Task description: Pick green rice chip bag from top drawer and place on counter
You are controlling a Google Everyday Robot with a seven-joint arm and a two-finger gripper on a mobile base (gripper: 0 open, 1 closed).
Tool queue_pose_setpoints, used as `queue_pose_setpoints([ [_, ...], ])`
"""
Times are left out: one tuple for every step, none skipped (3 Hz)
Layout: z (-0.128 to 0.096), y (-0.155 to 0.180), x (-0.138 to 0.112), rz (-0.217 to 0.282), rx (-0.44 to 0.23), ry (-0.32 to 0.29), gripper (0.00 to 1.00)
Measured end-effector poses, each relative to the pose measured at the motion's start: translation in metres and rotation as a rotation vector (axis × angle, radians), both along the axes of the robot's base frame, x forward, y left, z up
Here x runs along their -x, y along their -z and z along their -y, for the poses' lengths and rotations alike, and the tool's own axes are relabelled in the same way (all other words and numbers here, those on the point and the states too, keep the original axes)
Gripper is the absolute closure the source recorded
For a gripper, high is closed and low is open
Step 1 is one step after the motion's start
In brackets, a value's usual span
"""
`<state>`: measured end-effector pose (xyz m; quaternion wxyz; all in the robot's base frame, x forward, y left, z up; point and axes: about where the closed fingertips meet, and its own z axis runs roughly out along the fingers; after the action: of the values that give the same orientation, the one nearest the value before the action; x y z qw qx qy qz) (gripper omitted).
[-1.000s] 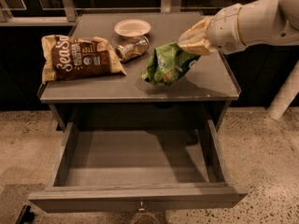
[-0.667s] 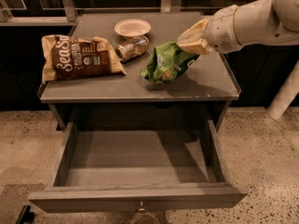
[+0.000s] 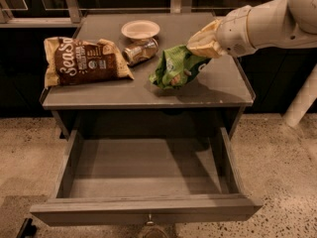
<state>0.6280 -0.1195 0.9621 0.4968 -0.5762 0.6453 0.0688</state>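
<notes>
The green rice chip bag [image 3: 176, 66] hangs over the counter [image 3: 119, 90], right of centre, its lower end near the grey top. My gripper [image 3: 200, 46] comes in from the right and is opening at the bag's upper right end. The top drawer [image 3: 148, 209] is pulled fully open below the counter. Its inside is bare, and a small round knob [image 3: 149, 221] sits on its front.
A brown-and-cream "SeaSo" bag [image 3: 84, 61] lies on the counter's left side. A pale bowl [image 3: 140, 29] stands at the back, with a tipped can [image 3: 141, 51] in front of it. The floor is speckled; a white post [image 3: 302, 100] stands at right.
The arm and the bag have barely moved; the bag hangs over the counter much as before.
</notes>
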Motion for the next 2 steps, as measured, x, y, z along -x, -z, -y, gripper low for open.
queue_pose_setpoints([
  [0.0, 0.0, 0.0, 0.0, 0.0, 0.0, 0.35],
  [-0.0001, 0.0, 0.0, 0.0, 0.0, 0.0, 0.11],
])
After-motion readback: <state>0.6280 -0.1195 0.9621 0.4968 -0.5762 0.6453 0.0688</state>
